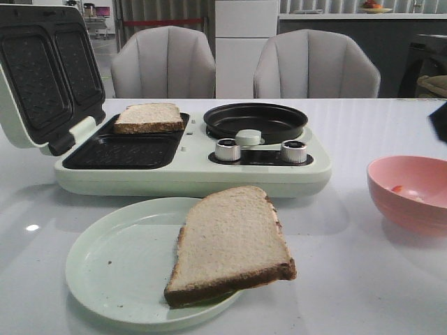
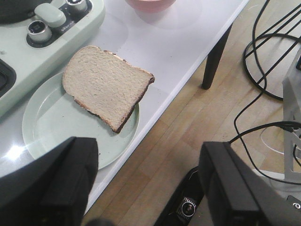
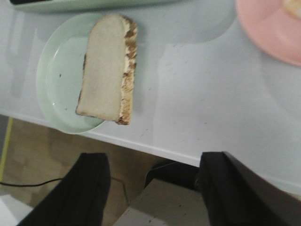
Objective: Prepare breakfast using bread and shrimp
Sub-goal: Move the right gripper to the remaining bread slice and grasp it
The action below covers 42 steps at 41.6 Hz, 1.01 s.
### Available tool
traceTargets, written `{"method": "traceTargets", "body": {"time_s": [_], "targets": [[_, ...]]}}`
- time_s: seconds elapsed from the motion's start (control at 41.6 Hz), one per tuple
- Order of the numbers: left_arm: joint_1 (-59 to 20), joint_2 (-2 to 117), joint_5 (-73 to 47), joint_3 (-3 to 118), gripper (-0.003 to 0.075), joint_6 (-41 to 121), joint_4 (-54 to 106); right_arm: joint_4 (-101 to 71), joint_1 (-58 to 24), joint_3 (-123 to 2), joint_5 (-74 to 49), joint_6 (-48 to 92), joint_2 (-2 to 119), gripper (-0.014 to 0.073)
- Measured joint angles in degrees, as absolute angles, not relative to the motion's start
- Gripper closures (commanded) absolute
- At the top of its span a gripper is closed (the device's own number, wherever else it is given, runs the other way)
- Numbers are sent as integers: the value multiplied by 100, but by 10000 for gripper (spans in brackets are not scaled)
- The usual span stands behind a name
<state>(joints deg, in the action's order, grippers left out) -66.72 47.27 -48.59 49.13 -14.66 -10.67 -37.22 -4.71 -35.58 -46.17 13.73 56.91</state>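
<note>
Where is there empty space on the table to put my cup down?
There is bare table between the green plate and the pink bowl, in front of the breakfast maker. The plate's left half is bare too. It is crowded at the plate's right edge, where the bread slice hangs over the rim.
</note>
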Motion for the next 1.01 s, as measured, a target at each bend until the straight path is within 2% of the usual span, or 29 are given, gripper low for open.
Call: {"method": "traceTargets", "body": {"time_s": [0.313,0.649,1.01], "targets": [[-6672,4727,-4847,4910,211,-1466,-1089,-5532,-1595,-3774,-3651,2828,7972,74],[-6672,4727,-4847,4901,211,-1466,-1089,-6107,-1745,-4674,-3599,3368,9706,83],[-6672,4727,-4847,4901,211,-1466,-1089,-6133,-1745,-4975,-3904,3591,10079,414]]}}
